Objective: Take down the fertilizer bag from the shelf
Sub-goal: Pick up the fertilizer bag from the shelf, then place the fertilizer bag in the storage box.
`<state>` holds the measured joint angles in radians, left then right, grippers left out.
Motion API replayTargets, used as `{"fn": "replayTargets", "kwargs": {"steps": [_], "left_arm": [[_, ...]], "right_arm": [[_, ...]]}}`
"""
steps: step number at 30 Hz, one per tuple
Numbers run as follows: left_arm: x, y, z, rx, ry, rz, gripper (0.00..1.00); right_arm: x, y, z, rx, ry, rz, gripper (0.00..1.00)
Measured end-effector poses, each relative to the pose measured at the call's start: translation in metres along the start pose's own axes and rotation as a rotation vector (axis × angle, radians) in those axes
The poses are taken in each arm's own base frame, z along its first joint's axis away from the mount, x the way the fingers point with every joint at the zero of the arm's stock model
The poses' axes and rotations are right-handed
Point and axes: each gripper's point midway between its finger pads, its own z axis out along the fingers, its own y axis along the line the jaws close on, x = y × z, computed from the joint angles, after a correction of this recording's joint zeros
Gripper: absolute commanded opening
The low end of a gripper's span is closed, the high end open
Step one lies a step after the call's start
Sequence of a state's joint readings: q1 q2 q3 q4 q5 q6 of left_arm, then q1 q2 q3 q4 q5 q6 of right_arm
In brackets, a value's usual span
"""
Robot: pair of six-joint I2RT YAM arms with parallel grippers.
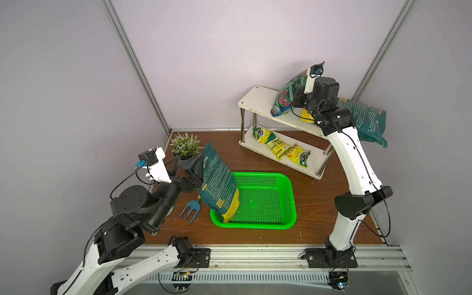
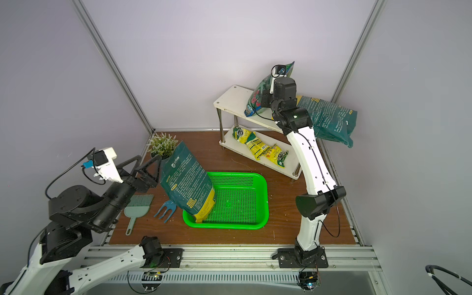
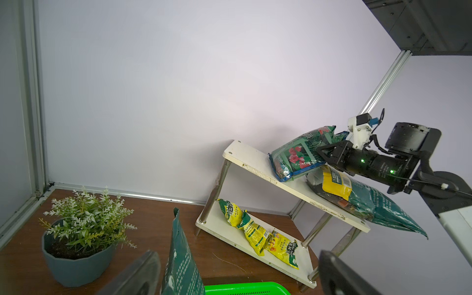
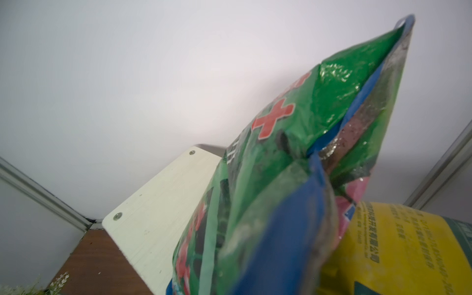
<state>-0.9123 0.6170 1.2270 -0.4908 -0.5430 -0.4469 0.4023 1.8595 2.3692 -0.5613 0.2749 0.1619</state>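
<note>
The fertilizer bag (image 1: 284, 98) (image 2: 256, 99) is glossy green with red flowers and a blue edge. It stands tilted on the top board of the white shelf (image 1: 255, 101) (image 2: 229, 101), with its lower end on the board. My right gripper (image 3: 320, 151) is shut on the bag's upper part, and the bag (image 4: 268, 178) fills the right wrist view, hiding the fingers there. My left gripper (image 2: 149, 158) is open at the front left, beside a dark green bag (image 1: 218, 184) that leans in the green basket (image 1: 281, 224). That bag's top edge (image 3: 178, 255) stands clear of the open fingers.
A second dark green bag with a yellow band (image 1: 367, 122) lies on the top board and overhangs its right end. Yellow packets (image 1: 281, 148) lie on the lower board. A potted plant (image 1: 185, 148), a blue hand fork (image 1: 190, 207) and a teal dustpan (image 2: 138, 209) sit at the left.
</note>
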Motion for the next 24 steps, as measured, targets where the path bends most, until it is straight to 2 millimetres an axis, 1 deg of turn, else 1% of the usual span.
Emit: {"fn": "replayTargets", "kwargs": {"steps": [2,5,6,7,9,10,11,12,13,14,15,16,17,19,20,22,24], "left_arm": [[0.008,-0.005,0.010,-0.004,0.028,0.028,1.00],[0.025,-0.011,0.031,-0.019,0.079,0.076,1.00],[0.028,-0.012,0.039,-0.026,0.097,0.092,1.00],[0.029,-0.013,0.047,-0.031,0.111,0.100,1.00],[0.022,-0.011,0.066,-0.048,0.125,0.097,1.00],[0.015,-0.005,0.078,-0.056,0.126,0.082,1.00],[0.007,0.006,0.089,-0.072,0.118,0.063,1.00],[0.000,0.025,0.101,-0.103,0.105,0.032,1.00],[-0.004,0.051,0.111,-0.147,0.094,0.003,1.00],[-0.003,0.072,0.117,-0.176,0.099,-0.021,1.00],[0.001,0.097,0.121,-0.226,0.108,-0.041,1.00],[0.007,0.116,0.123,-0.267,0.122,-0.060,1.00],[0.012,0.121,0.124,-0.267,0.134,-0.070,1.00],[0.021,0.117,0.125,-0.220,0.149,-0.081,1.00],[0.022,0.114,0.124,-0.202,0.141,-0.078,1.00],[0.021,0.109,0.114,-0.175,0.103,-0.059,1.00],[0.018,0.107,0.100,-0.169,0.050,-0.030,1.00]], "right_arm": [[0.000,0.021,-0.005,-0.045,-0.008,-0.045,0.00],[-0.002,0.071,-0.025,-0.146,-0.023,-0.116,0.00],[0.001,0.091,-0.034,-0.194,-0.014,-0.140,0.00],[0.006,0.111,-0.044,-0.244,0.000,-0.165,0.00],[0.018,0.139,-0.061,-0.321,0.034,-0.204,0.00],[0.025,0.154,-0.069,-0.359,0.049,-0.224,0.00],[0.031,0.165,-0.076,-0.390,0.064,-0.240,0.00],[0.041,0.175,-0.081,-0.414,0.088,-0.258,0.00],[0.052,0.182,-0.085,-0.434,0.113,-0.276,0.00],[0.064,0.188,-0.089,-0.449,0.140,-0.294,0.00],[0.079,0.192,-0.093,-0.464,0.171,-0.317,0.00],[0.094,0.196,-0.100,-0.477,0.203,-0.341,0.00],[0.109,0.198,-0.106,-0.486,0.233,-0.365,0.00],[0.139,0.197,-0.122,-0.490,0.288,-0.418,0.00],[0.151,0.195,-0.130,-0.487,0.306,-0.441,0.00],[0.174,0.184,-0.150,-0.475,0.323,-0.481,0.00],[0.192,0.168,-0.170,-0.469,0.318,-0.491,0.00]]}}
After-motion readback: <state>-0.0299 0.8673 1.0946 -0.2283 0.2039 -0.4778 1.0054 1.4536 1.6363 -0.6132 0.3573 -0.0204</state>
